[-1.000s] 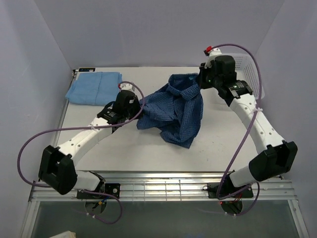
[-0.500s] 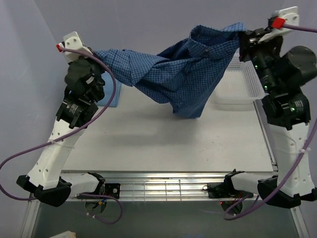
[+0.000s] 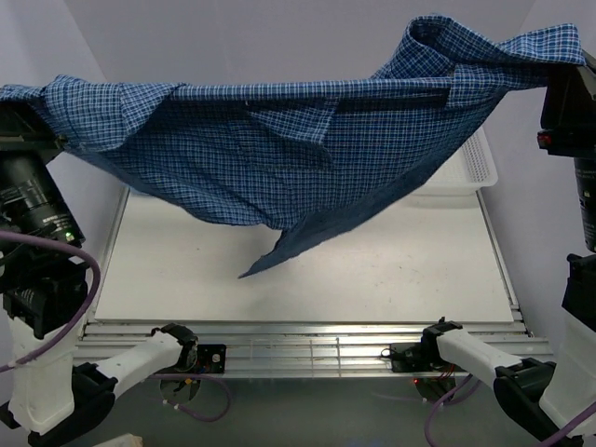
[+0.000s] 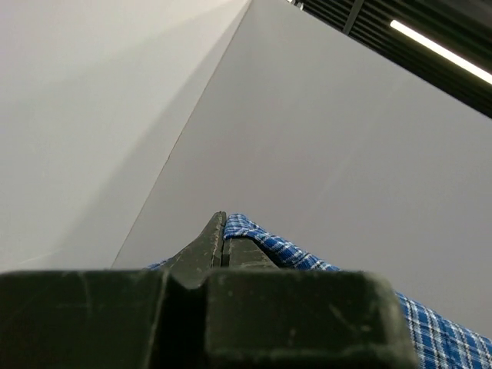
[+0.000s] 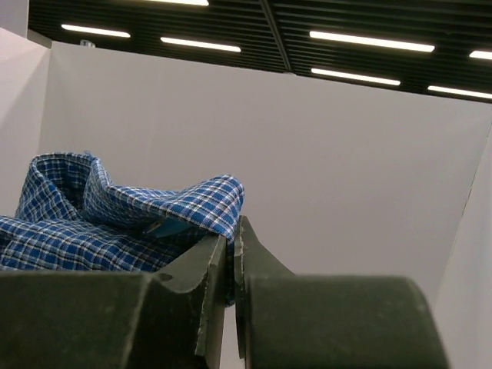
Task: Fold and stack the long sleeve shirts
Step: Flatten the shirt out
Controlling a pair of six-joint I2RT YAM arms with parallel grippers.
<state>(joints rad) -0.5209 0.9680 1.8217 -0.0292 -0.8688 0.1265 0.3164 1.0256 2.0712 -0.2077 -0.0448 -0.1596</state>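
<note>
A dark blue checked shirt [image 3: 279,149] hangs stretched in the air high above the table, spanning the whole top view, with a loose tail [image 3: 279,251] drooping toward the table. My left gripper [image 4: 223,219] is shut on one end of the shirt [image 4: 307,257], with its fingertips pointing up at the wall. At the other end, by the collar [image 5: 115,215], my right gripper [image 5: 233,231] is shut on the cloth. In the top view the cloth hides both sets of fingertips. Only the left arm [image 3: 33,214] and the right arm [image 3: 573,121] show at the frame edges.
A white mesh basket [image 3: 470,172] stands at the back right of the table [image 3: 372,279], partly hidden by the shirt. Grey walls close in the left, right and back. The arm bases sit at the near rail [image 3: 298,340].
Both arms have risen from the table and swung far apart. The shirt went up with them, from a bunched heap on the table to a wide span in the air.
</note>
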